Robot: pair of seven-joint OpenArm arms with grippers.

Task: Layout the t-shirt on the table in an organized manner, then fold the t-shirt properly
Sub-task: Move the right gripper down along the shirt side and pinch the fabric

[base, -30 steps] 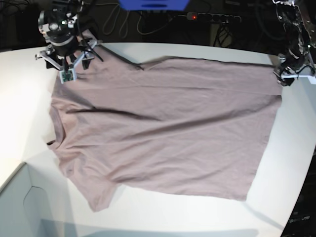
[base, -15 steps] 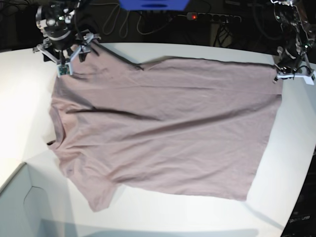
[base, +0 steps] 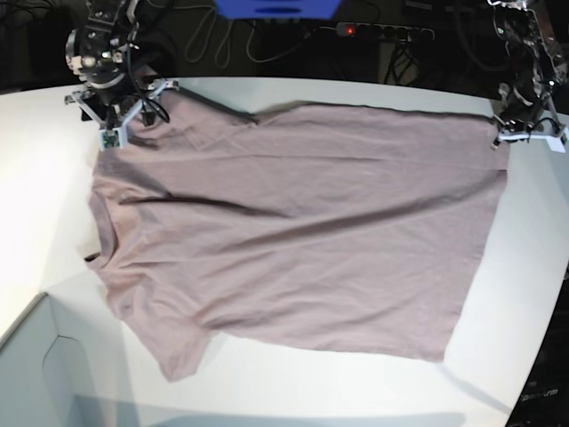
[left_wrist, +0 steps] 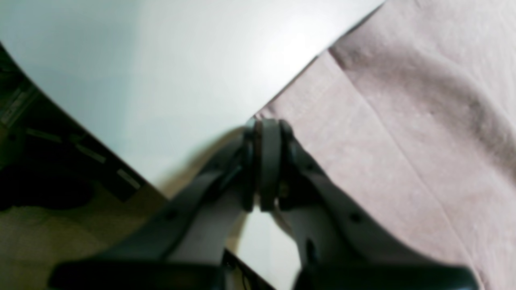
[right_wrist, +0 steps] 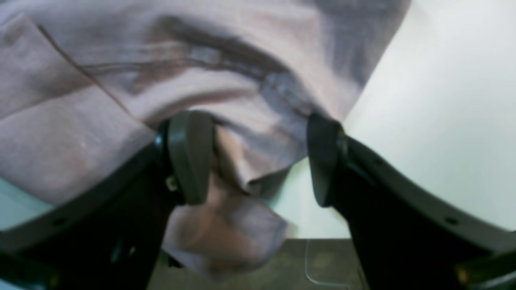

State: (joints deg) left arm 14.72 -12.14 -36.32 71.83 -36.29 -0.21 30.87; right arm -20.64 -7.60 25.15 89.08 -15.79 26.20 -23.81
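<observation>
The dusty mauve t-shirt (base: 293, 231) lies spread nearly flat on the white table (base: 511, 294), collar to the left and hem to the right. My left gripper (base: 526, 133) is at the far right hem corner. In the left wrist view its fingers are pressed together (left_wrist: 266, 127), with the t-shirt (left_wrist: 403, 121) corner running in under the tips. My right gripper (base: 124, 111) hovers over the far left sleeve. The right wrist view shows it open (right_wrist: 256, 161), with a bunched sleeve fold of the t-shirt (right_wrist: 100, 121) between its fingers (right_wrist: 189, 157).
A pale grey-blue box corner (base: 36, 374) sits at the lower left. Cables and a power strip (base: 382, 31) lie beyond the far table edge, beside a blue object (base: 276, 7). The table's curved edge (left_wrist: 133, 161) runs close to my left gripper, with floor below it.
My left gripper has shut at the hem corner. My right arm has come down over the sleeve, and stays open. The shirt's body has not shifted.
</observation>
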